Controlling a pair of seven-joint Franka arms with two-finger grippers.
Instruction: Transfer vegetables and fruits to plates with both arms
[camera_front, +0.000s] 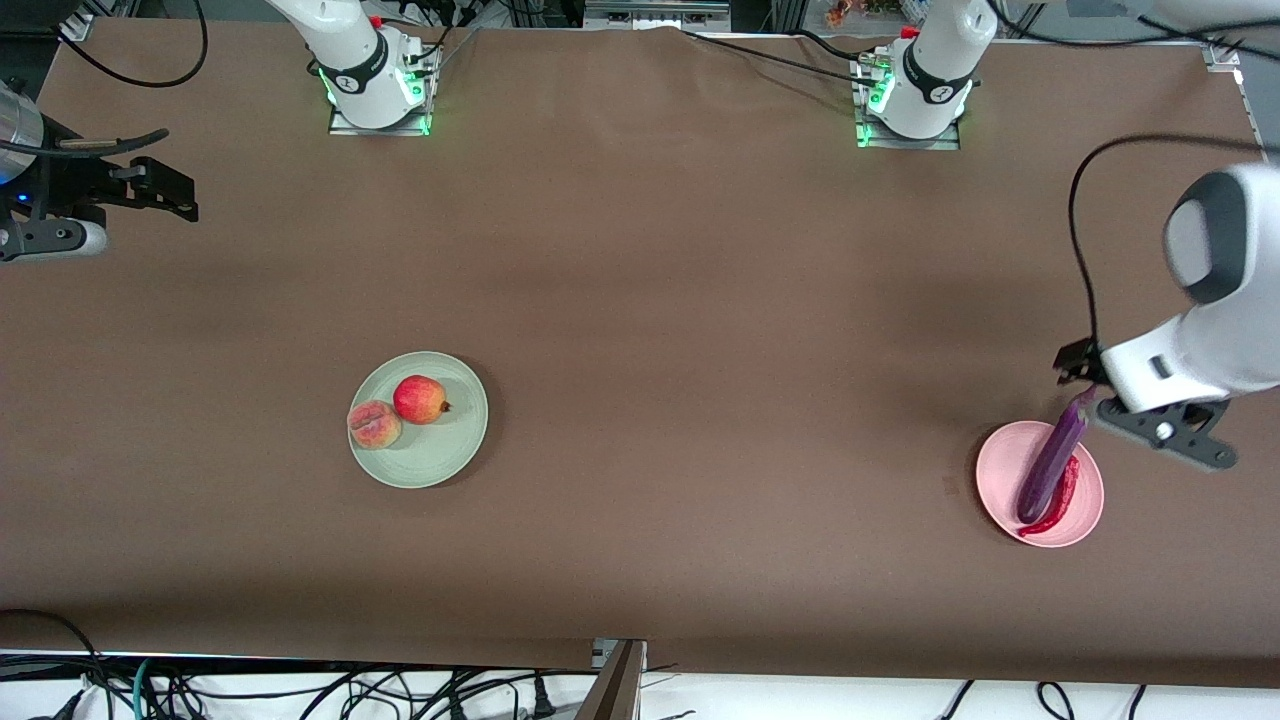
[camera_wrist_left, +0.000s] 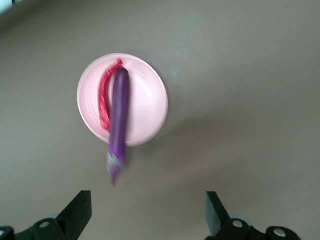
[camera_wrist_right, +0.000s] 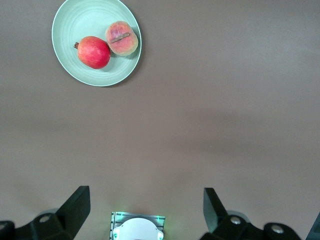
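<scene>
Evidently all four items are plated. The pomegranate (camera_front: 421, 399) and peach (camera_front: 374, 425) sit touching on the green plate (camera_front: 440, 462), toward the right arm's end of the surface (camera_front: 680, 300). The eggplant (camera_front: 1050, 468) and chili (camera_front: 1062, 500) lie side by side on the pink plate (camera_front: 1000, 480), toward the left arm's end; the eggplant's stem end overhangs the rim.

Left claw (camera_wrist_left: 147, 212): fingers apart, empty, hovering over bare surface just beside the pink plate. Right claw (camera_wrist_right: 145, 212): fingers apart, empty, up near its base at the edge, well apart from the green plate; that arm appears parked.

Judgement: step in hand is the left arm's clear-off. To do it well, stay high while swinging away, since the overhanging stem sits well below the claw and a low sideways brush could roll the eggplant off.

Materials: eggplant long, slender, glossy purple, likely to roll. Chili thin, curved, red. Pomegranate round, smooth, small crown. Peach fuzzy, yellowish-pink, with a crease. Plates round, shallow, matte. Surface covering brown, dull.
</scene>
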